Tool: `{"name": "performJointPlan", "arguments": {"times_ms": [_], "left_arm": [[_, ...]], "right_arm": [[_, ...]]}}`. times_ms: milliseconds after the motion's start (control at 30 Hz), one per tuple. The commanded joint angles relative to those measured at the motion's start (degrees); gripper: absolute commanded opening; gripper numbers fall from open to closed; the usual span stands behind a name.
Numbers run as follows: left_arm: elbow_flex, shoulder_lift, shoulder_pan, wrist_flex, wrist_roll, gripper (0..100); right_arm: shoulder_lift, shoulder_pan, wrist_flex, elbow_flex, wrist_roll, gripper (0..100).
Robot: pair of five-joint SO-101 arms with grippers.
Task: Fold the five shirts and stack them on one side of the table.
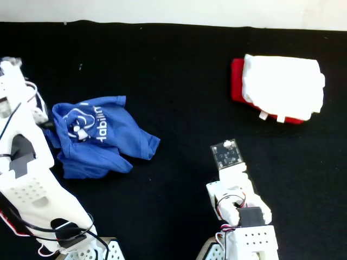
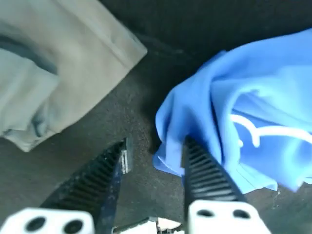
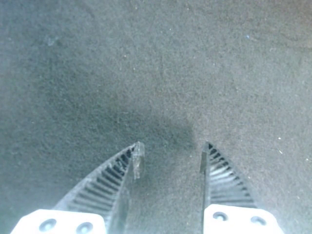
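The blue shirt (image 1: pixel 97 138) lay crumpled and unfolded on the black table (image 1: pixel 179 65), its printed side up and one sleeve trailing toward the table's middle. The left arm (image 1: pixel 24 162) stood just beside the blue shirt, on the side away from the table's middle, with its wrist reaching over the shirt's edge. The left gripper (image 2: pixel 153 156) hung low at that edge with its jaws apart. One ribbed finger (image 2: pixel 204 170) touched or nearly touched a fold of the blue cloth, and the other finger (image 2: pixel 97 175) stood over bare table. Nothing was clamped between them, though a corner of the blue hem lay just inside the gap. A grey shirt (image 2: pixel 53 73) lay loosely bundled across a strip of bare table from the blue shirt, near it but not touching. Well apart from the blue shirt, across the table and nearer the far edge, a white shirt (image 1: pixel 282 86) lay folded on top of a red shirt (image 1: pixel 237 81), whose edge showed along the side facing the blue shirt and along the near side. The right arm (image 1: pixel 238 211) stood at the near edge, apart from the blue shirt and on the same side as the folded pile. The right gripper (image 3: pixel 170 156) hung over bare table with its jaws apart, holding nothing.
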Motion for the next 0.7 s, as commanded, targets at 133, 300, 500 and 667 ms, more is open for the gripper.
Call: {"name": "performJointPlan", "arguments": {"times_ms": [133, 300, 500, 667], "left_arm": [[-20.44, -0.13, 8.4, 4.4, -0.44, 19], [-21.85, 0.04, 20.44, 2.46, -0.44, 19], [-14.2, 2.33, 31.25, -3.87, -0.79, 19], [-13.76, 8.22, 32.57, -5.01, -3.25, 19]], "right_arm": [[-0.4, -0.31, 0.04, 3.3, -0.53, 19.4], [-0.4, -0.31, 0.04, 3.3, -0.53, 19.4], [-0.4, -0.31, 0.04, 3.3, -0.53, 19.4], [-0.4, -0.31, 0.04, 3.3, -0.53, 19.4]]}}
